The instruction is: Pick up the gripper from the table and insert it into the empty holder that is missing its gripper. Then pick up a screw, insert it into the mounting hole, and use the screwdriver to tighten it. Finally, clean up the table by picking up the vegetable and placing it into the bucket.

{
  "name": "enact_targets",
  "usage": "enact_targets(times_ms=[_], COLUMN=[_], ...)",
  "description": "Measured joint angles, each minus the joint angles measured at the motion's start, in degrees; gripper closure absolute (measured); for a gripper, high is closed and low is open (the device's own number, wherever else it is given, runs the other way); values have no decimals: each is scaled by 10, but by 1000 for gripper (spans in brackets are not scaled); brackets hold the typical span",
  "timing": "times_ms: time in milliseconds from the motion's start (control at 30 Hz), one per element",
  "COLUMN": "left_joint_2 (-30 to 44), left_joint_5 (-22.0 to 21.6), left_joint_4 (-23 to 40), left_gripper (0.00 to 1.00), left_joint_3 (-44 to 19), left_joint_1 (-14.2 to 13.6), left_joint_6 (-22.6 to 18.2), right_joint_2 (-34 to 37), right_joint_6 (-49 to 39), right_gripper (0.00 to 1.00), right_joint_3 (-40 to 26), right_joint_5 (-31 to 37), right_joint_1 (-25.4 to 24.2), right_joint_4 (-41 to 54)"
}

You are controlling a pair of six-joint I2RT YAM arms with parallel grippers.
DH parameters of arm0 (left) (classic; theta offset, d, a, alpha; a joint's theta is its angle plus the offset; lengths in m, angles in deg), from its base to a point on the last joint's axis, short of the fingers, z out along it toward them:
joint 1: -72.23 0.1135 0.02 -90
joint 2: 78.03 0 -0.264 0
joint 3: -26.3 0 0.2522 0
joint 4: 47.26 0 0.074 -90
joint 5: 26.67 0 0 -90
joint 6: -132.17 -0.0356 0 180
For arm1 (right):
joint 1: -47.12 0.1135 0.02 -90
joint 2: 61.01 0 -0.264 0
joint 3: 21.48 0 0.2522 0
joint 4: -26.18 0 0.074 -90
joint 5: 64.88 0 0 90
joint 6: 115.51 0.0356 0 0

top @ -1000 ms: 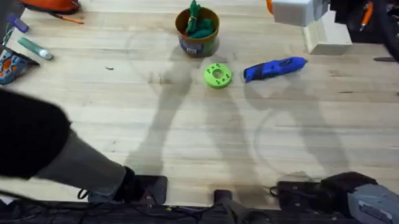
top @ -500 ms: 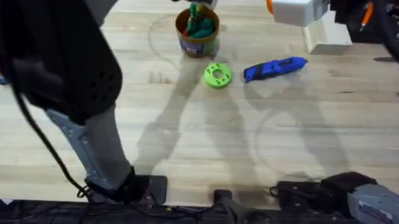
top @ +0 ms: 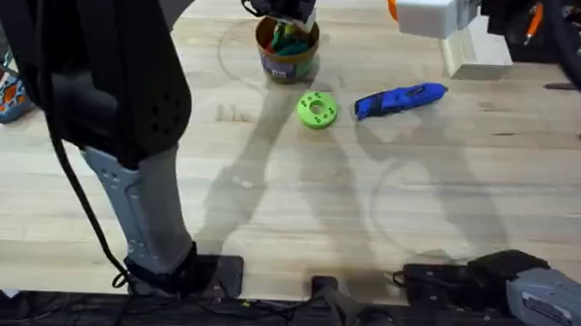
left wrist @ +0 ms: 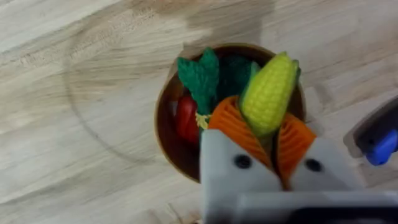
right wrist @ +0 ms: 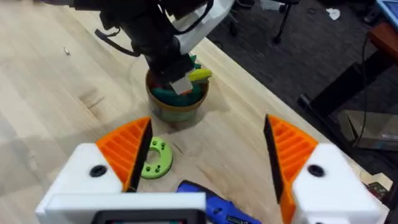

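My left gripper (left wrist: 266,132) hangs right above the mustard bucket (top: 287,55), shut on a yellow corn cob (left wrist: 268,92), the vegetable. The cob sticks out over the bucket's rim (left wrist: 163,134); green leafy and red pieces lie inside. The right wrist view shows the same gripper (right wrist: 171,65) with the cob (right wrist: 200,75) over the bucket (right wrist: 177,106). The blue screwdriver (top: 401,99) lies right of the bucket. At the back right hangs my white right gripper with an orange piece at its end. My right gripper (right wrist: 210,124) is open and holds nothing. The screw lies on the table, at the upper left of the right wrist view.
A green round disc with holes (top: 316,110) lies between the bucket and the screwdriver. My left arm (top: 107,96) rises large over the table's left side. A cream block (top: 477,53) sits under my right gripper. The right arm's base (top: 521,281) rests at the front right.
My left arm has swung up from the left edge and across to the bucket, bringing the corn cob over its opening. The right arm, disc and screwdriver have stayed put.
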Motion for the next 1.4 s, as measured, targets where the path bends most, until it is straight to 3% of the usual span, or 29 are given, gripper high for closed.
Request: enact_targets(times_ms=[167, 200, 233, 400, 567, 867, 1033, 1167, 1400], left_joint_2=[0, 0, 0, -14, -80, -229, -272, -336, -529], left_joint_5=[0, 0, 0, 0, -1, -43, -63, -70, -87], left_joint_4=[3, 4, 3, 6, 26, 132, 177, 173, 141], left_gripper=[155, 52, 24, 13, 13, 13, 13, 13, 13], left_joint_3=[0, 0, 0, 0, 0, 0, 7, 67, 264], left_joint_1=[0, 0, 0, 0, 0, -16, -39, -41, -40], left_joint_6=[0, 3, 3, 2, 0, 0, 0, 3, 44], right_joint_2=[0, 0, 0, 0, -13, -124, -193, -261, -364], right_joint_6=[0, 0, 0, 0, 0, 57, 112, 141, 187], right_gripper=[10, 10, 10, 11, 10, 10, 10, 10, 10], right_joint_3=[0, 0, 0, 0, 0, 0, 0, 0, -2], right_joint_5=[0, 0, 0, 0, 0, 3, 57, 105, 162], right_joint_1=[0, 0, 0, 0, 0, 0, 0, 0, 0], right_joint_4=[0, 0, 0, -1, 0, 26, 103, 178, 327])
